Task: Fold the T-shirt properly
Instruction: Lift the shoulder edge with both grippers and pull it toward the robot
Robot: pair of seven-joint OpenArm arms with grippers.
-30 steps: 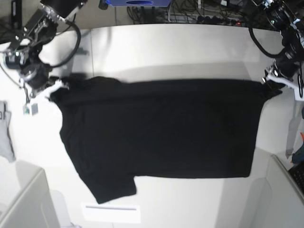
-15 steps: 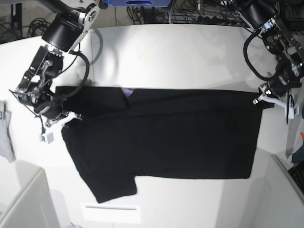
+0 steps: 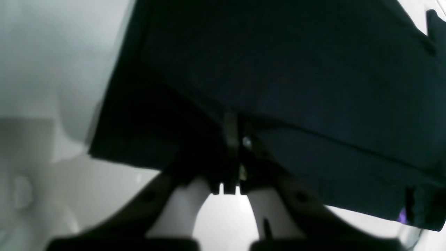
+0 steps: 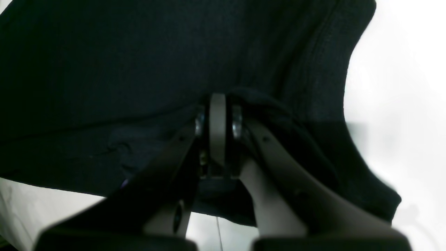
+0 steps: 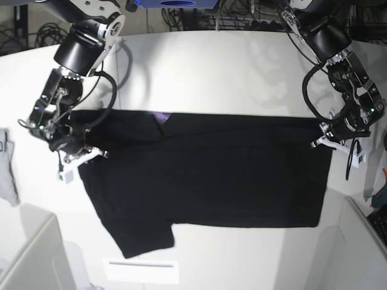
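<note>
The T-shirt (image 5: 205,181) lies spread on the table (image 5: 224,66), between and beneath the two grippers. In the base view most of its black cloth reaches from the gripper tips toward the bottom of the picture, with a narrower band on the far side of them. A loose flap sticks out at the bottom, on the side of the right gripper (image 5: 103,154). A crease runs across the cloth from one gripper toward the other, and a bit of purple (image 5: 162,116) shows at the far edge, nearer the right gripper than the left gripper (image 5: 315,144).

The left gripper is closed, its tips down at the cloth near one side edge of the shirt; whether any fabric is pinched between them cannot be told. The right gripper is closed too, its tips at the crease near the opposite side, with a raised fold of cloth just beside them. Whether it grips that cloth is also unclear.

Beyond the right gripper, toward the picture's left edge, a small grey cloth (image 5: 7,169) lies apart from the shirt. A white rectangle (image 5: 142,271) sits on the table just below the loose flap. A blue object (image 5: 175,3) is at the far edge, well apart from both grippers. Nothing visible stands between either gripper and the shirt.
</note>
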